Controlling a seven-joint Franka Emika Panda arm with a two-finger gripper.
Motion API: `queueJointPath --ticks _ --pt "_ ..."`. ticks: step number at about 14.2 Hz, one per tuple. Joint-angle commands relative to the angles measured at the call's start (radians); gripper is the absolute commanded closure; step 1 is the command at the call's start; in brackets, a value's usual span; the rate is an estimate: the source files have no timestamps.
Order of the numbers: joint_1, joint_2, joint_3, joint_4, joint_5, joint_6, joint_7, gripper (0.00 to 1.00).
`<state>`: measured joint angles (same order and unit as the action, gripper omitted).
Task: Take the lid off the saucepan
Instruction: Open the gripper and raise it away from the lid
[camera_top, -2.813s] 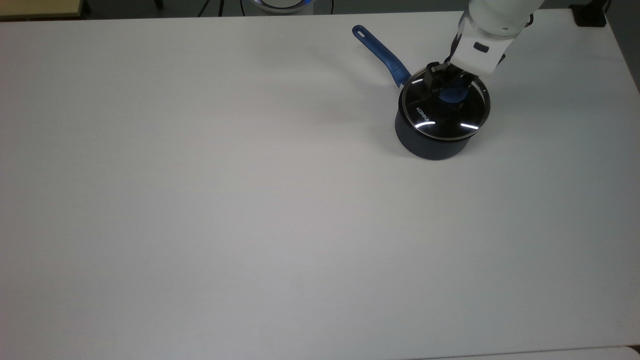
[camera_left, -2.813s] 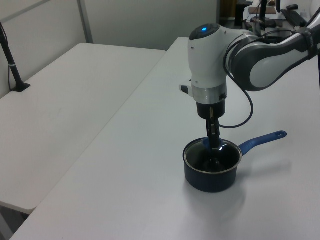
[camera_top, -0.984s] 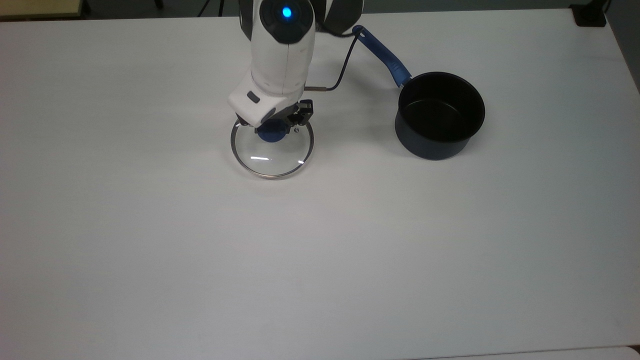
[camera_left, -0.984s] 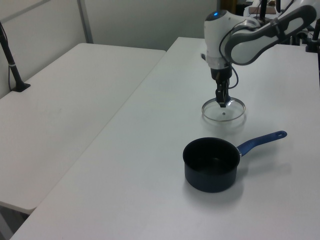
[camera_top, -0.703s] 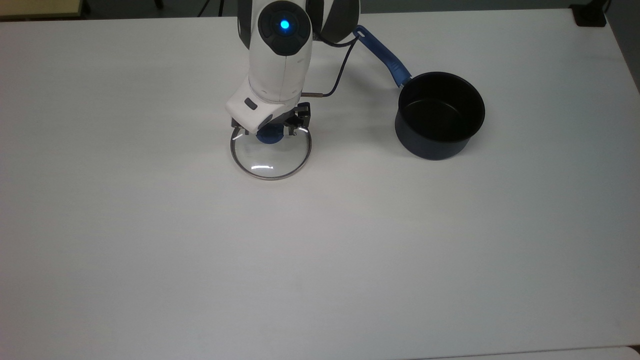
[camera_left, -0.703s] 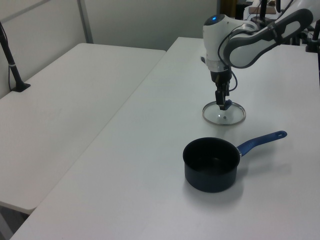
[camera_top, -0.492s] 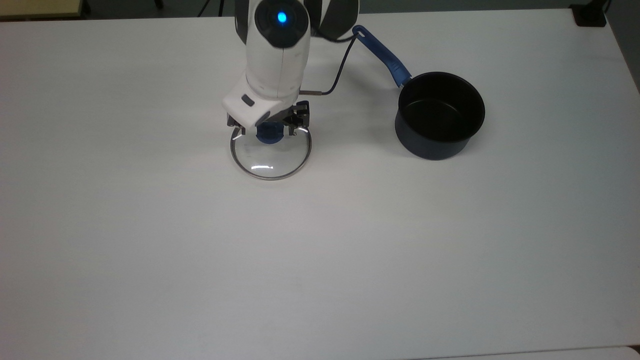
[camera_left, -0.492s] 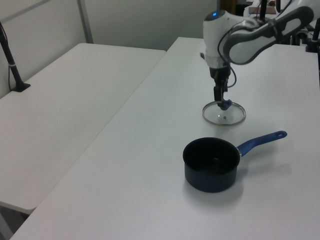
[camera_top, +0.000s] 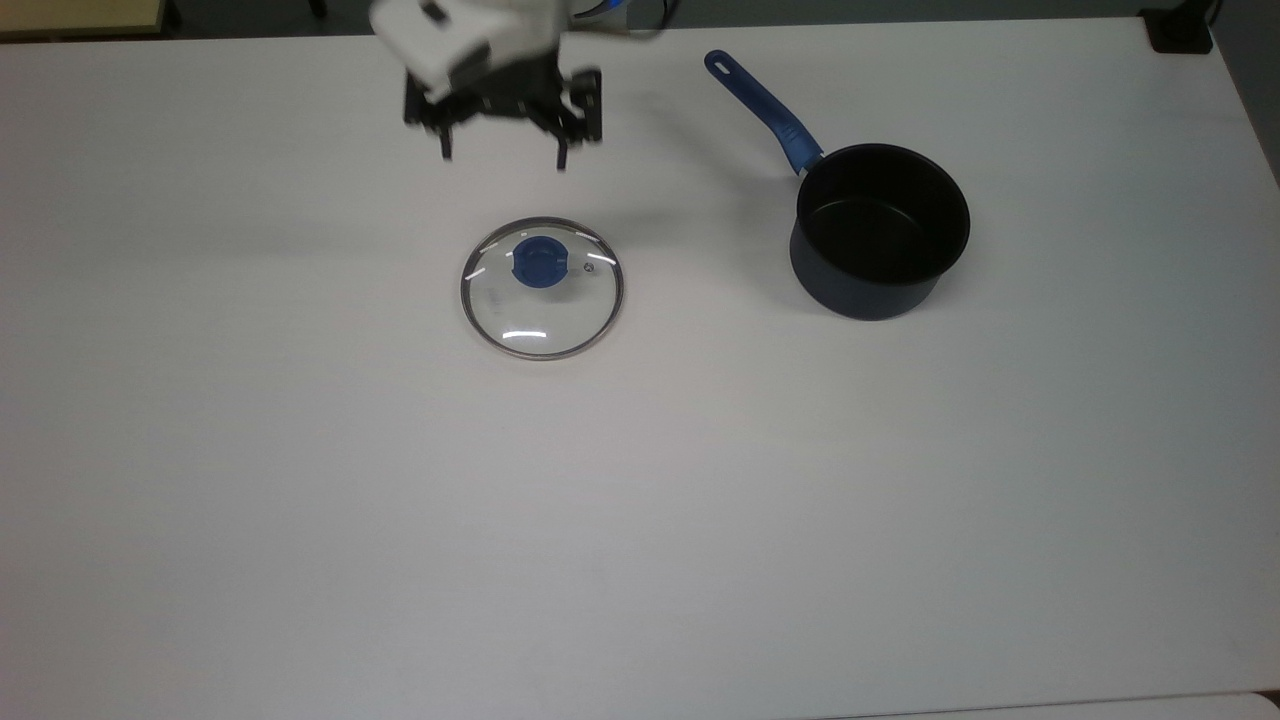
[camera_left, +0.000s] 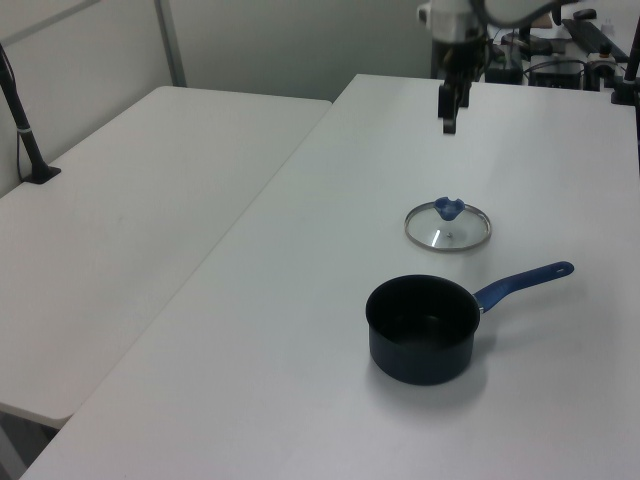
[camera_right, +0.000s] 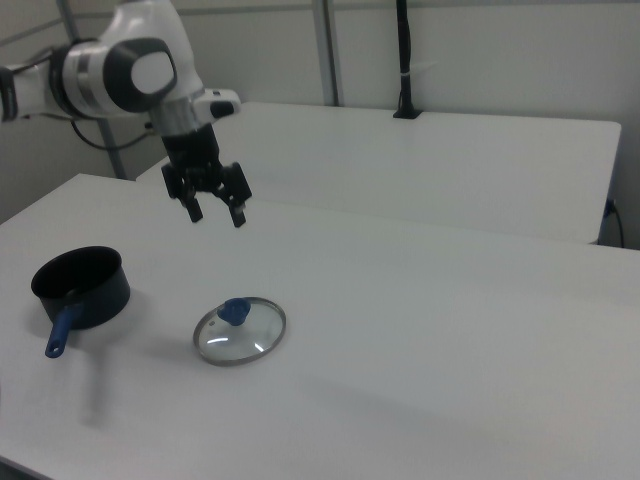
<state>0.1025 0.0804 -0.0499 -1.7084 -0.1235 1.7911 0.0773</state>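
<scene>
The gripper (camera_right: 216, 214) hangs high above the lid (camera_right: 240, 332) (fingers spread, empty), pointing down.

the lid (camera_top: 541, 287) lies flat on the tabletop (camera_top: 300, 480), well apart from the saucepan (camera_top: 880, 232) to the top view's right.
</scene>
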Motion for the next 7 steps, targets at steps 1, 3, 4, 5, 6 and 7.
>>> queueJointPath --ticks 1,3,4,5,6,7 --pt "-0.093 -0.074 0.090 0.001 0.038 -0.051 0.045 0.00" --pt "-0.095 -0.080 0.087 0.042 0.068 -0.116 0.038 0.00" --pt "-0.093 -0.082 0.079 0.047 0.074 -0.127 0.035 0.00" --pt "-0.093 -0.082 0.077 0.049 0.074 -0.127 0.035 0.00" --pt "-0.095 -0.082 0.076 0.049 0.074 -0.124 0.033 0.00" --pt "-0.093 -0.082 0.076 0.049 0.074 -0.124 0.033 0.00"
